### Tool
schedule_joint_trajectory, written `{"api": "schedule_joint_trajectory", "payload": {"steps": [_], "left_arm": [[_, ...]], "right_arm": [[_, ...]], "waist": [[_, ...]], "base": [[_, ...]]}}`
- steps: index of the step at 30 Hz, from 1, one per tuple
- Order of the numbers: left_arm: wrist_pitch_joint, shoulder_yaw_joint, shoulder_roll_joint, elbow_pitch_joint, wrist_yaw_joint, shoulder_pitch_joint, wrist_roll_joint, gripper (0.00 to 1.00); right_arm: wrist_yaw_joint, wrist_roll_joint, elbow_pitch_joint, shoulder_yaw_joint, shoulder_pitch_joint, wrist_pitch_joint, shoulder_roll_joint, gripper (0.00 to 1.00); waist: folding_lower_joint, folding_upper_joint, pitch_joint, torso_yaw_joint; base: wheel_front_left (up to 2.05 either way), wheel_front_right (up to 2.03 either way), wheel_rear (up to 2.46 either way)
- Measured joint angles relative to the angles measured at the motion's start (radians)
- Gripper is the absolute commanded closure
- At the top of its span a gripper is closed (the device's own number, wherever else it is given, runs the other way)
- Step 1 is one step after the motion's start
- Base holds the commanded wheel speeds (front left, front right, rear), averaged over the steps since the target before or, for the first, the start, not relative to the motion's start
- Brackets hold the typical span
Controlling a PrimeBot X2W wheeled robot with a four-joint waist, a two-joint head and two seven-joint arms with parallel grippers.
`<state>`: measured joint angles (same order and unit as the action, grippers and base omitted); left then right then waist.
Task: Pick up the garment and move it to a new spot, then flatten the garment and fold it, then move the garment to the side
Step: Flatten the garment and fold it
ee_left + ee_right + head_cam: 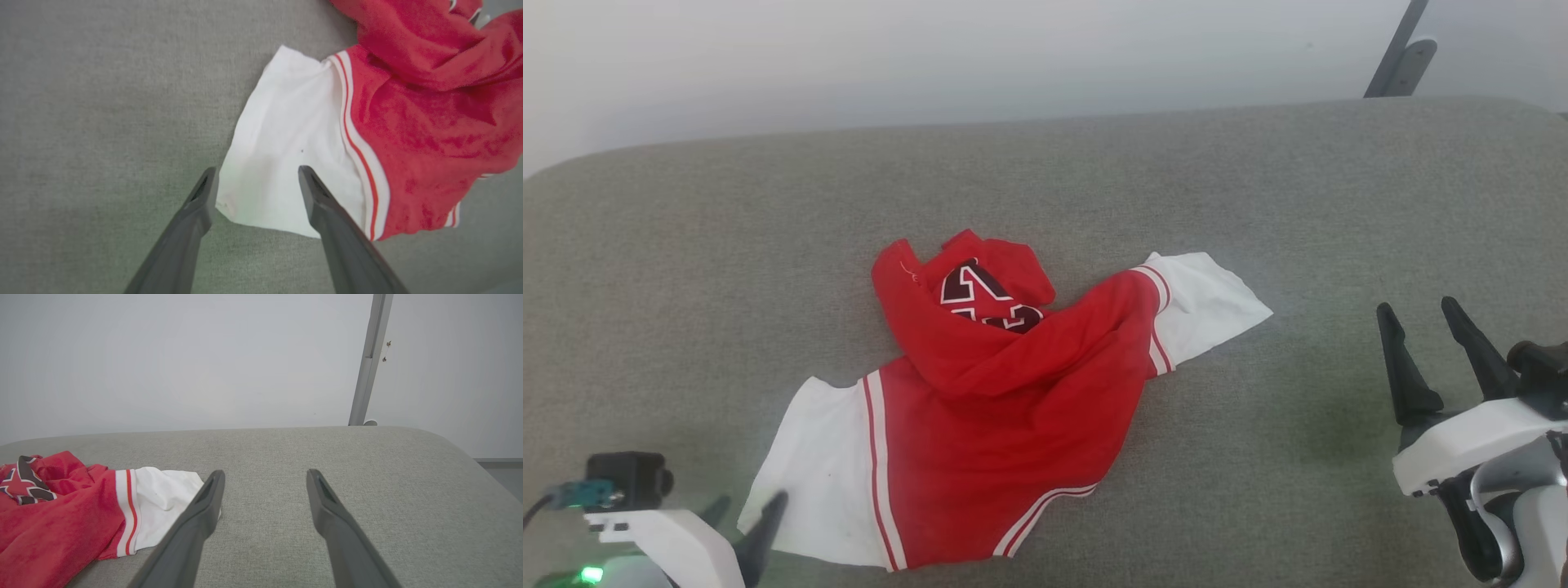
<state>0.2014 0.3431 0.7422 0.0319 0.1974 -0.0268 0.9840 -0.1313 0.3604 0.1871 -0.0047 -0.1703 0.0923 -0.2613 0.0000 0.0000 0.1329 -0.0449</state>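
So the garment (1005, 408) sits roughly mid-pad (686, 245), a bit toward the near edge, and it's a crumpled heap rather than a laid-out shirt. Its long axis runs sleeve to sleeve on a diagonal. One white sleeve (817, 465) points at the near left corner and the other sleeve (1205, 306) points toward the far right. The striped hem (1045, 510) faces the near edge. The top part is flopped over on itself toward the far edge, with a bit of the lettering (980, 298) peeking out of the fold. I can't tell where the neck hole is under that bunching. The left gripper (257, 170) is spread wide with nothing in it, fingers straddling the near corner of the near sleeve. My guess is it's lined up to pinch that corner, since a loose flat sleeve is the easiest handle on a pile like this. Whether the tips are touching the fabric or just above it, I can't say from these views. The right gripper (1417, 309) is also fully spread and empty, parked over bare pad out by the right edge, well apart from the far sleeve. It looks like it's staying out of the way, or waiting its turn on that sleeve. Nothing's been lifted, flattened or folded yet, so I'd call this the very start of the pickup.
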Motion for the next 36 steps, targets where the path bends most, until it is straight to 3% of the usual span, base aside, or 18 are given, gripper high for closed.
{"api": "schedule_joint_trajectory", "payload": {"steps": [14,27,28,29,36], "left_arm": [[0.252,0.109,0.012,-0.120,0.018,0.106,0.012,0.00],[0.319,0.173,-0.024,-0.228,-0.027,0.234,-0.016,0.00],[0.323,0.176,-0.029,-0.238,-0.036,0.242,-0.015,0.54],[0.331,0.181,-0.035,-0.250,-0.046,0.253,-0.013,1.00],[0.341,0.206,-0.065,-0.313,-0.092,0.322,-0.019,1.00]], "right_arm": [[0.000,0.008,-0.008,0.024,0.000,-0.019,-0.012,0.00],[0.000,0.002,-0.027,0.035,0.000,-0.094,-0.025,0.00],[0.000,0.005,-0.030,0.040,0.000,-0.105,-0.027,0.00],[0.000,0.009,-0.032,0.045,0.000,-0.115,-0.030,0.00],[0.000,0.053,-0.036,0.104,-0.046,-0.223,-0.075,0.00]], "waist": [[0.0000,0.0000,0.013,-0.009],[0.0000,0.0000,0.032,0.010],[0.0000,0.0000,0.034,0.013],[0.0000,0.0000,0.037,0.016],[0.0000,0.0001,0.066,0.040]], "base": [[0.00,0.00,0.00],[0.00,0.00,0.00],[0.00,0.00,0.00],[0.00,0.00,0.00],[0.00,0.00,0.00]]}}
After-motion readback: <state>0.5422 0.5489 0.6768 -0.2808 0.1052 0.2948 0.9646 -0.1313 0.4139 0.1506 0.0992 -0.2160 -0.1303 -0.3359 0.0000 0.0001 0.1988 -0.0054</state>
